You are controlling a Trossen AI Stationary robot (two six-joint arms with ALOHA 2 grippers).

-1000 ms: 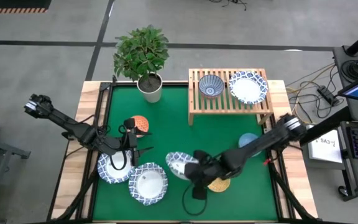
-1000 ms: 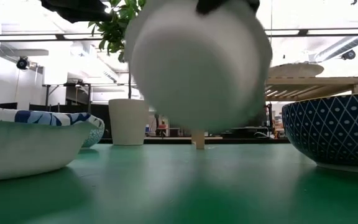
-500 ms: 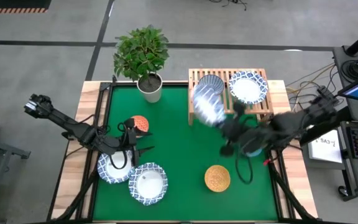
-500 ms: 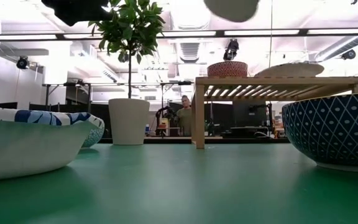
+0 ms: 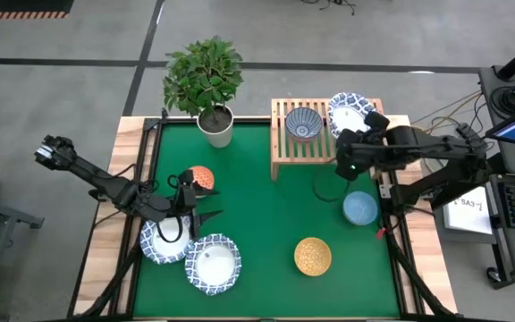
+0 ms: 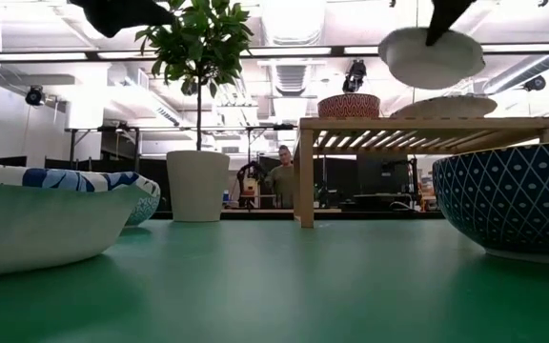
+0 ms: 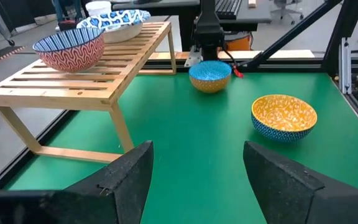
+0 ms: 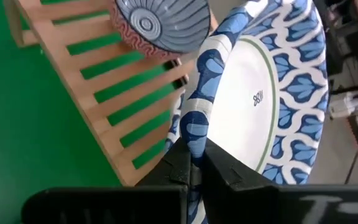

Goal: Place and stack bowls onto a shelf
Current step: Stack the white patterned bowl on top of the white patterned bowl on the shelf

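Right gripper (image 8: 194,163) was clamped on the rim of a wide white blue-rimmed bowl (image 8: 260,99), held above the wooden shelf (image 5: 320,148) beside the small striped bowl (image 5: 303,122). Left gripper (image 7: 197,180) hung with fingers spread over the green mat (image 5: 257,215), near two more wide bowls (image 5: 190,250).

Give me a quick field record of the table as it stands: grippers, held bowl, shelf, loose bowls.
right gripper: shut on the wide white bowl's rim, above the shelf
on shelf: small blue-patterned bowl, another wide bowl beneath the held one
left gripper: open, over the mat's left side
on mat: two wide white bowls, orange-red bowl, yellow-orange bowl, light blue bowl
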